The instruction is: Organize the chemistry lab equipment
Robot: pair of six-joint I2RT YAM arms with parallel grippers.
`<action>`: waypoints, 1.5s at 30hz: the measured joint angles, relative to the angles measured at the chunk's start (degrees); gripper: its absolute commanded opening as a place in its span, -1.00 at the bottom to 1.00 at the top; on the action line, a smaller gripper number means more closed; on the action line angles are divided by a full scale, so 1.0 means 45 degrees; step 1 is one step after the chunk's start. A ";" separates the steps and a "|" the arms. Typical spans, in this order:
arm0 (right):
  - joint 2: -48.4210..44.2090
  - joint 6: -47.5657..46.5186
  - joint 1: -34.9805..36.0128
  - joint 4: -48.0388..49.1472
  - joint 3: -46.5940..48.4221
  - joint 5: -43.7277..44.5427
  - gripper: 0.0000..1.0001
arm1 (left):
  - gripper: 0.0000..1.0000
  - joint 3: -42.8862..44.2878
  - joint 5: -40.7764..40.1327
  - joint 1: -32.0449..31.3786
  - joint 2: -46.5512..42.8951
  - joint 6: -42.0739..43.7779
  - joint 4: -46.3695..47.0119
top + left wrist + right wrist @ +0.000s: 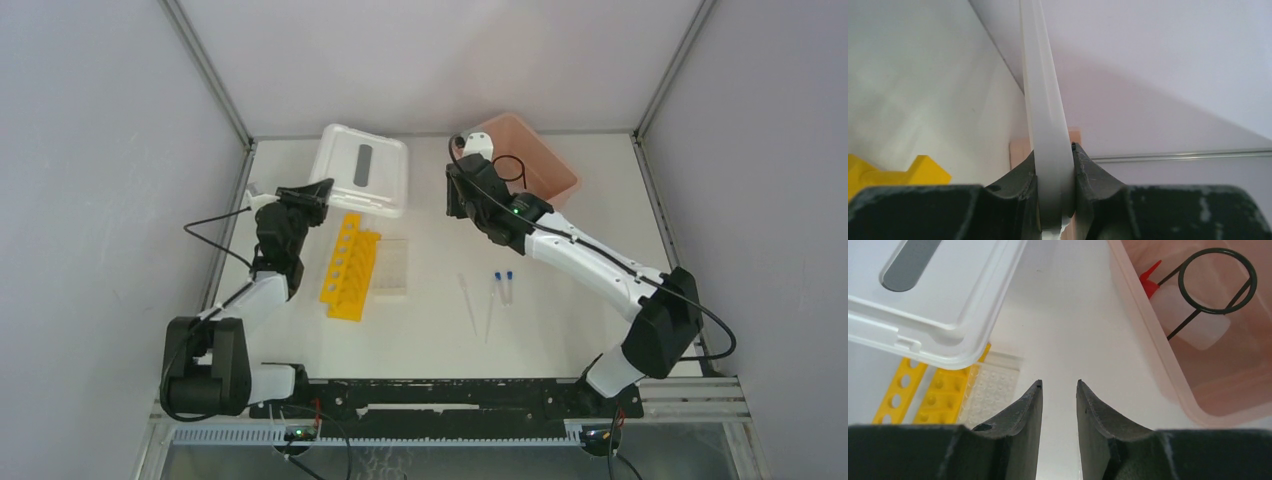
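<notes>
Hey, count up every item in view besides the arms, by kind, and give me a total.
yellow tube rack: 1
clear grid rack: 1
blue-capped tubes: 2
droppers: 2
squeeze bottle: 1
black wire ring: 1
pink tub: 1
white lid: 1
Total: 10

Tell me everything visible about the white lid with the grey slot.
The white lid is a rounded-rectangular moulded plastic piece with a stepped rim and an oblong grey slot on top. It is face up at the far side of the table, left of the pink tub. The left gripper is shut on its left edge. Its near corner overlaps the end of the yellow rack, so it seems held above it.
</notes>
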 measured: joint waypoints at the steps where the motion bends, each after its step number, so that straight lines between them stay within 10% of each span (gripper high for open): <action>1: -0.0160 0.0097 0.0049 0.0019 -0.0146 0.0000 -0.23 | -1.00 0.0000 0.0000 -0.0034 -0.0117 0.0005 0.0049; 23: -0.3390 0.2220 -0.0967 0.0685 -0.2181 0.1341 -0.23 | -1.00 -0.0918 -0.0476 -0.1647 -0.3740 -0.0039 0.0447; 45: -0.1049 0.5532 -0.5047 -0.2191 -0.2108 0.2652 -0.17 | -1.00 -0.1311 -0.1030 -0.2769 -0.4804 -0.0437 0.0602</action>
